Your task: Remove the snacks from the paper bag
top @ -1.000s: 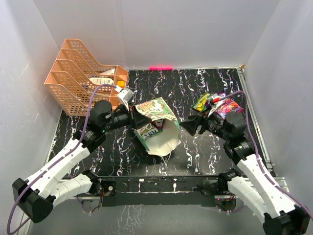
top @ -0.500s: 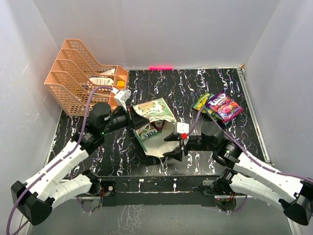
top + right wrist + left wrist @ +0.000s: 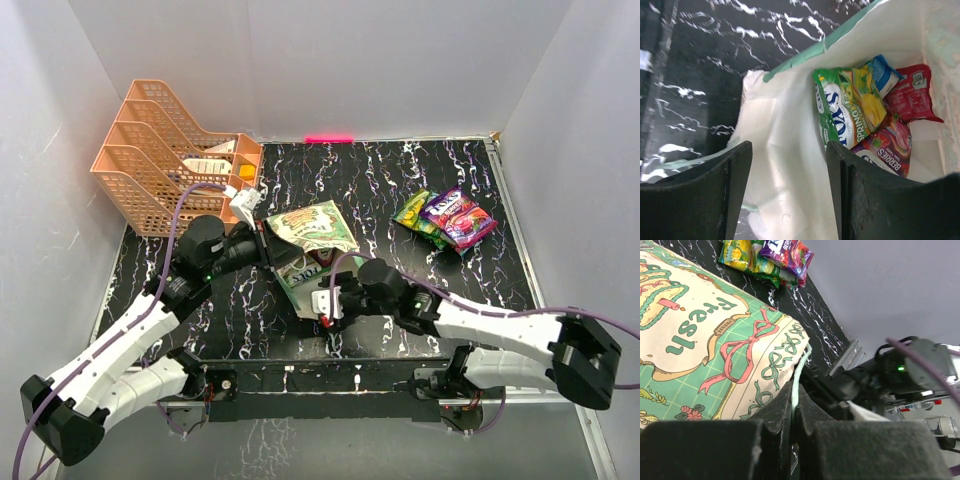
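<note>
Your left tool [image 3: 263, 241], seen from above, is pinched shut on the upper left edge of the paper bag [image 3: 318, 228]. The bag lies on its side on the black marbled counter [image 3: 400, 170] with its mouth towards the arm bases. Your right tool [image 3: 322, 301] sits at that mouth; from up here you cannot tell how far it is spread. Two snacks lie on the counter well to the right of the bag, a green packet [image 3: 411, 211] and a purple packet [image 3: 458, 217], overlapping each other. A peach tray rack [image 3: 150, 150] stands in the far left corner with white cards [image 3: 205, 165] in it. From your left wrist, the left tool [image 3: 794, 402] is closed tight on a thin mint-green edge of the bag [image 3: 715, 335], whose "Fresh" face with a pink bow fills the left of the view. The green packet [image 3: 742, 255] and purple packet [image 3: 787, 251] show beyond it, and the right arm [image 3: 900, 372] is just beside the bag's edge. From your right wrist, the right tool [image 3: 787, 192] is wide, its dark fingers [image 3: 735, 195] apart at the bag's lower lip. Inside the bag [image 3: 785, 130] you see a green and yellow packet [image 3: 850, 107], a red packet [image 3: 912, 95] behind it, a purple berry packet [image 3: 885, 152] below and a blue packet [image 3: 883, 71] at the top.
</note>
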`<state>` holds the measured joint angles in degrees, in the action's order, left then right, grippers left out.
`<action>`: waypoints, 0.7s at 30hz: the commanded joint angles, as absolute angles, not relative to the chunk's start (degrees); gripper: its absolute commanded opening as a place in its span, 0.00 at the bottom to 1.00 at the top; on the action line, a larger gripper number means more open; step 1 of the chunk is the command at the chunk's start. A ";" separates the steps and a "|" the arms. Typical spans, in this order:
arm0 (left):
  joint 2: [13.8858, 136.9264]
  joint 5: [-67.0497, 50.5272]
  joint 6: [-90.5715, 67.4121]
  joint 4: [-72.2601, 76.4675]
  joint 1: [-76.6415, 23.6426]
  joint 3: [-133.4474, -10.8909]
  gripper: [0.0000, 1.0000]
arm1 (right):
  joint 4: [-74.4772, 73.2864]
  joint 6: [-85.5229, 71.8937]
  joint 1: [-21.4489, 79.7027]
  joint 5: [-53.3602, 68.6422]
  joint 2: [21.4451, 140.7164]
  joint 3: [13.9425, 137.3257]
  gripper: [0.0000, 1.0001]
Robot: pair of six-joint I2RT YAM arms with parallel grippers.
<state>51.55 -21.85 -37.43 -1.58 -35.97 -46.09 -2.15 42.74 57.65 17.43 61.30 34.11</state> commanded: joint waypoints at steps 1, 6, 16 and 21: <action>49.18 -21.24 -38.28 -2.37 -35.99 -46.86 0.00 | 6.28 50.88 57.98 12.42 66.30 36.77 0.65; 50.63 -21.68 -37.10 -6.29 -35.95 -50.10 0.00 | 16.34 53.56 58.15 8.48 71.09 34.92 0.67; 51.54 -22.78 -37.49 -6.74 -35.95 -51.69 0.00 | 27.57 58.31 58.12 7.72 82.09 35.18 0.68; 53.34 -25.03 -37.53 -6.05 -35.95 -53.90 0.00 | 33.70 60.29 58.10 4.62 86.83 33.35 0.70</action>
